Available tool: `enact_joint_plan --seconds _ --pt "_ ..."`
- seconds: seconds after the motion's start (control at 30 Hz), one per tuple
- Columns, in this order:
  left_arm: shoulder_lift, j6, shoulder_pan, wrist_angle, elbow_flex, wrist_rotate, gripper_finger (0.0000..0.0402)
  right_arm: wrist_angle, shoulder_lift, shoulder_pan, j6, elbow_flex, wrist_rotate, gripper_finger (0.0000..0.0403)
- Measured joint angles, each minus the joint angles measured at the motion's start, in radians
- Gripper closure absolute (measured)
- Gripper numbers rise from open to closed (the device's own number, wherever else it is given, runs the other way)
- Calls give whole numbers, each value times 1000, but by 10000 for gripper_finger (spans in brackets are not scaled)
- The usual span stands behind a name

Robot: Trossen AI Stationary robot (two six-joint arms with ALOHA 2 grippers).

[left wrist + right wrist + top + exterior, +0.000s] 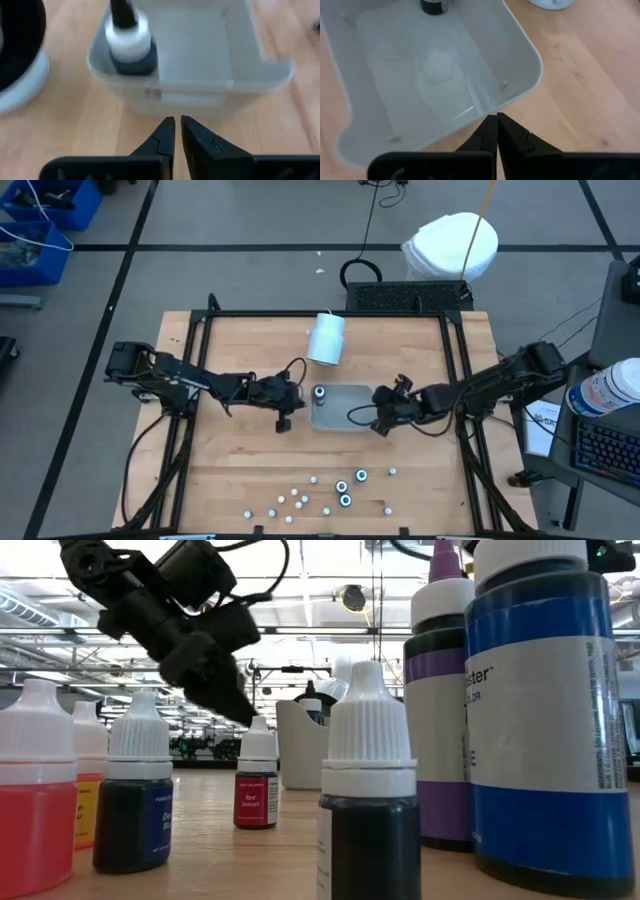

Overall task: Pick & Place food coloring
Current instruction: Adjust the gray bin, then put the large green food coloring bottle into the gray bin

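Observation:
Several tiny food coloring bottles (330,492) stand upright on the wood near the table's front edge, and they loom large in the low view (370,790). One more white-capped bottle (320,393) (129,45) stands upright in the far left corner of the pale grey tray (345,415). My left gripper (284,420) (177,124) hovers just off the tray's left side. Only a narrow gap shows between its fingertips, and nothing is in it. My right gripper (380,426) (497,120) is shut and empty, above the tray's right edge.
A pale blue-white cylinder (326,338) lies on the wood beyond the tray. A black frame (330,313) runs along the table's far and side edges. Bare wood lies between the tray and the row of bottles. Boxes and a laptop sit off the table.

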Motion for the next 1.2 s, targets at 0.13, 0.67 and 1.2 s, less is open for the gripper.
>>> enact_joint_plan --seconds 0.13,0.67,1.2 --pt "-18 0 0 -73 2 1 360 -25 -44 35 2 0 -38 403" --pt "-82 7 -32 -160 0 -8 360 533 -159 412 -342 0 -173 387" --pt "-82 4 -39 -159 1 -9 360 587 37 464 -453 -2 9 132"
